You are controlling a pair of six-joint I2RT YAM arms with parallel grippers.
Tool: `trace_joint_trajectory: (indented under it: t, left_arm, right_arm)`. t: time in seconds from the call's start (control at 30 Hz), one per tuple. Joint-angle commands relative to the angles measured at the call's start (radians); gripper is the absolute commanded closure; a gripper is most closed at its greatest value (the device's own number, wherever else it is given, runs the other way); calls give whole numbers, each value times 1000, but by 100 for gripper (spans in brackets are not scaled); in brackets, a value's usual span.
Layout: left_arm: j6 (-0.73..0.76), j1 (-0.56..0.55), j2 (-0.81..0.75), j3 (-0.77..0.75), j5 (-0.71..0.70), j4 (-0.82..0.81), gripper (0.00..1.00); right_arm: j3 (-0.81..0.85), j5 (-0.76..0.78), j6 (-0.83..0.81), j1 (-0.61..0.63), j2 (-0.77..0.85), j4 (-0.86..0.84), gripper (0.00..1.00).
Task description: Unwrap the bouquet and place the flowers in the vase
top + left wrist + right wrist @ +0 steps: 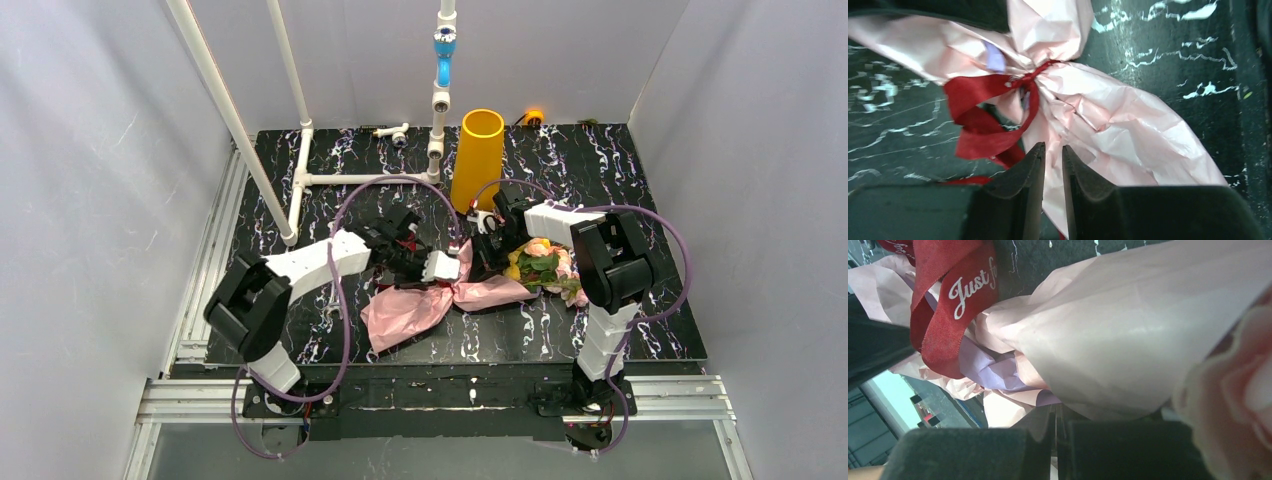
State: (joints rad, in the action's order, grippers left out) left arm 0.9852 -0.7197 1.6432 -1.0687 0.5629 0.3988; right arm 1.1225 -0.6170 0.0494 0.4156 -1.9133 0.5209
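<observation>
Bouquet [462,293] lies flat on the black marbled table [640,200], mid-table between the two arms. Heads point to the robot's right, wrapper tail to its left. Not unwrapped yet: dark red ribbon [993,115] is knotted round the pinched waist of the pink crinkled paper [1128,135]. Flowers [545,265] poke out at the right end, pink, yellow and green. Vase [476,160] stands upright behind, well apart, nothing in it.

Handling guess:
- Whole thing looks light.
- Paper is thin and soft; it will crumple and probably tear if yanked.
- Ribbon is satiny and likely slips.
- Stems are hidden in the wrap.

Best hold is probably a loose ribbon loop or tail beside the knot, with the cone pinned near the waist. Petals should not be squeezed.

Left gripper [1053,146] hovers just below the knot, jaws a narrow slit apart, nothing visibly pinched. Right gripper [1054,409] has its jaws pressed together against the paper cone, near a pink rose [1233,390]. Whether a paper fold is caught there cannot be told.
</observation>
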Motion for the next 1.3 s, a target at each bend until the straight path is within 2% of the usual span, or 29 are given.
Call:
trace_joint_trajectory:
  t: [0.0, 0.3, 0.5, 0.7, 1.07, 1.17, 1.27]
  left_arm:
    - [-98, -12, -127, -38, 97, -25, 83]
    - [-159, -69, 15, -145, 37, -81, 84]
    - [-147, -74, 78, -130, 7, -100, 82]
    - [-147, -73, 127, -112, -43, -99, 73]
    - [-159, -74, 193, -113, -89, -89, 66]
    - [-199, -74, 198, -128, -98, -91, 84]
    - [-301, -67, 178, -144, -104, -103, 93]
  right_arm:
    - [-97, 246, -63, 28, -123, 57, 99]
    - [-94, 241, -61, 29, -129, 57, 99]
    - [-101, 245, -65, 28, -119, 52, 99]
    - [-99, 244, -65, 28, -124, 51, 99]
    - [-94, 241, -68, 29, -133, 57, 99]
    - [-98, 246, -68, 29, -132, 55, 99]
    - [-96, 256, -66, 29, -134, 54, 99]
